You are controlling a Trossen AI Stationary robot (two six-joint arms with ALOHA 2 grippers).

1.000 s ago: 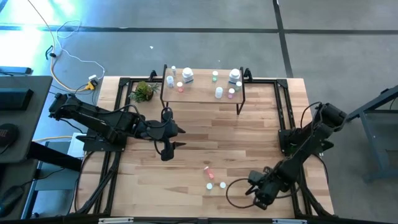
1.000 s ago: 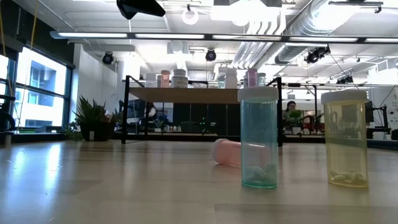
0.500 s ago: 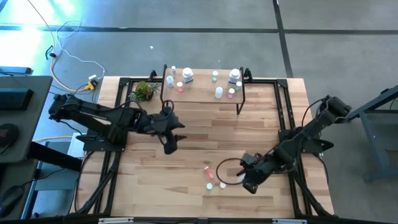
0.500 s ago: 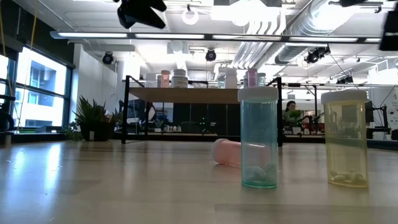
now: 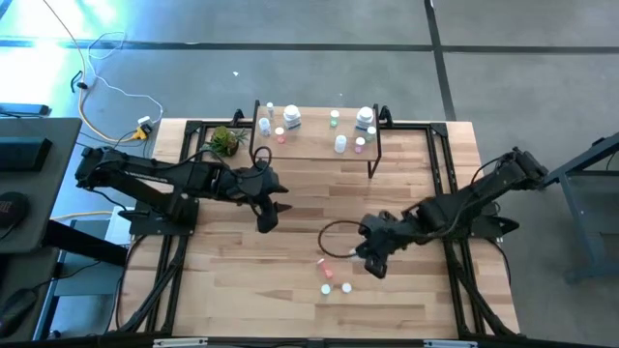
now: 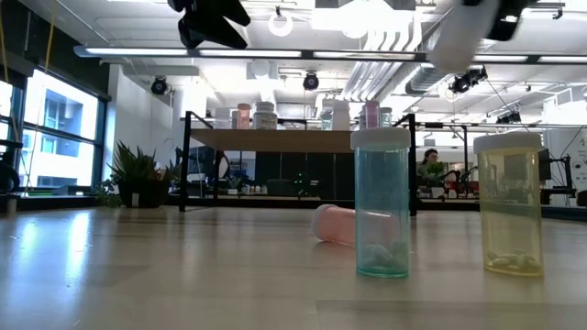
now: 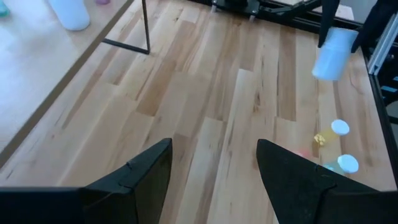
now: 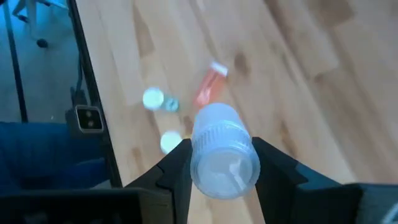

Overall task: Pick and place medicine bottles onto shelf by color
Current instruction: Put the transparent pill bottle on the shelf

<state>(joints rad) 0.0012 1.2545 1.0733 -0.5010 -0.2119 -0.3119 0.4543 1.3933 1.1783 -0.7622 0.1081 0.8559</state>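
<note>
Light slatted wood across the whole table (image 5: 290, 232), framed by black metal rails. At the far edge, the shelf (image 5: 314, 145): a pale plank on thin black legs, carrying several small bottles, white ones and pink ones toward its left part, green, white and pink ones toward its right part. Just beside the shelf's left end, a small green potted plant (image 5: 225, 141).

From the left side, the dark left arm reaching to the middle of the table, with the left gripper (image 5: 268, 206) in the air over bare wood in front of the shelf. Fingers wide apart and empty, as clear in the left wrist view (image 7: 214, 171).

From the right side, the right arm stretched toward the table's centre, with the right gripper (image 5: 372, 253) lifted above the wood. Fingers clamped on a white bottle (image 8: 224, 152), cap end toward the wrist camera; the same bottle high near the top edge in the low view (image 6: 456, 38) and hanging in the air in the left wrist view (image 7: 333, 54).

On the table near the front edge, close to the right gripper, three small bottles not yet on the shelf: a pink bottle (image 5: 324, 265) lying on its side, a green bottle (image 6: 381, 203) upright, and a yellow bottle (image 6: 508, 203) upright just beside it. All three apart from each other.
</note>
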